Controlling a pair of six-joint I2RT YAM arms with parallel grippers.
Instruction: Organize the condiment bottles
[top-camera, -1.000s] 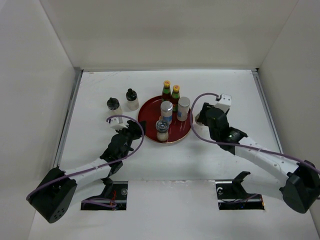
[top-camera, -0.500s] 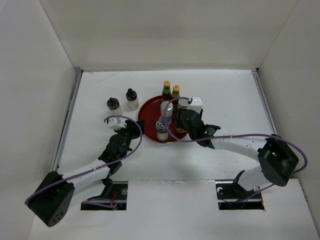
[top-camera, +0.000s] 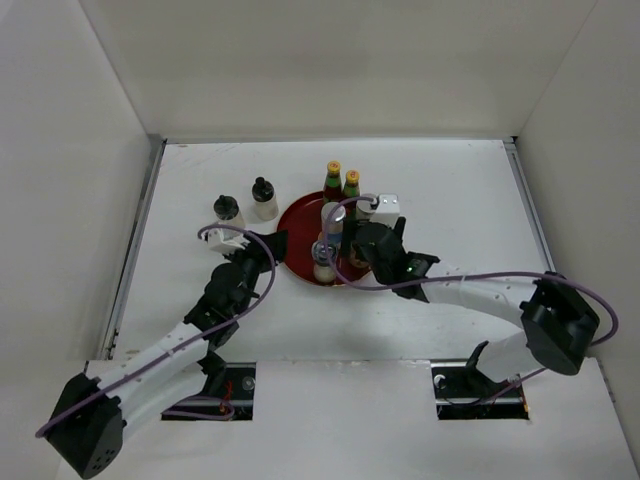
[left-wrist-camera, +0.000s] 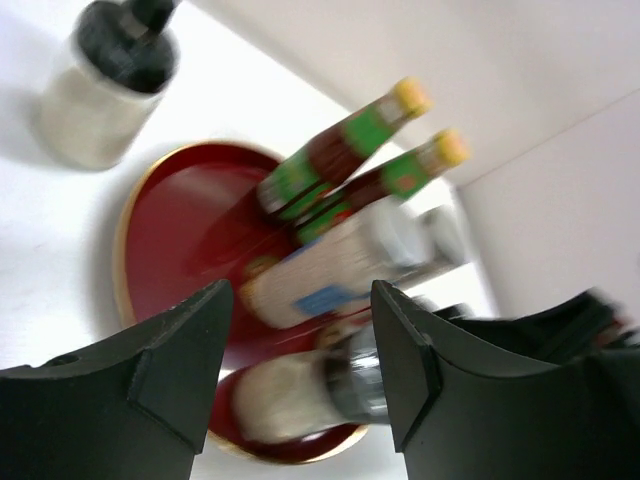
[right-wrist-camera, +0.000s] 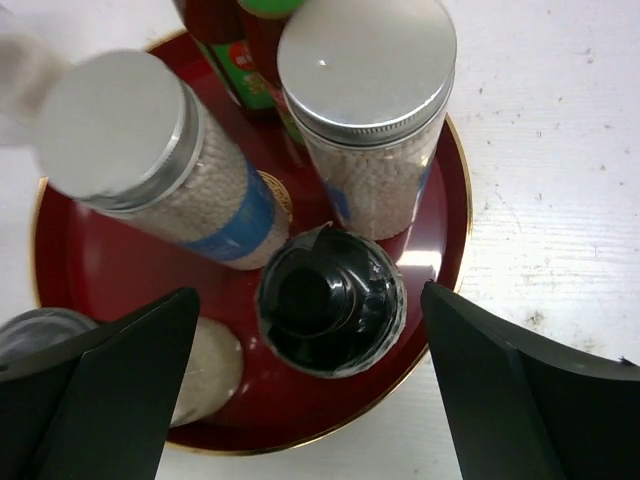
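On the round red tray (top-camera: 295, 225) stand two red sauce bottles (top-camera: 333, 180) (top-camera: 351, 186), two silver-lidded jars (right-wrist-camera: 120, 130) (right-wrist-camera: 365, 60) and a pale shaker (top-camera: 323, 262). A dark-capped shaker (right-wrist-camera: 330, 300) also stands on the tray, right below my right gripper (right-wrist-camera: 310, 295). That gripper is wide open, its fingers well clear of the shaker on both sides. My left gripper (top-camera: 268, 248) hovers open and empty at the tray's left rim, facing the pale shaker (left-wrist-camera: 300, 395). Two more dark-capped shakers (top-camera: 227, 210) (top-camera: 264, 198) stand on the table left of the tray.
White walls close the table in at the left, back and right. My right arm (top-camera: 470, 290) stretches across the table from the right, its wrist over the tray's right half. Purple cables loop beside both wrists.
My right arm swung left from beside the tray to over it, and its jaws opened wide above the dark-capped shaker. My left gripper rose a little at the tray's left rim.
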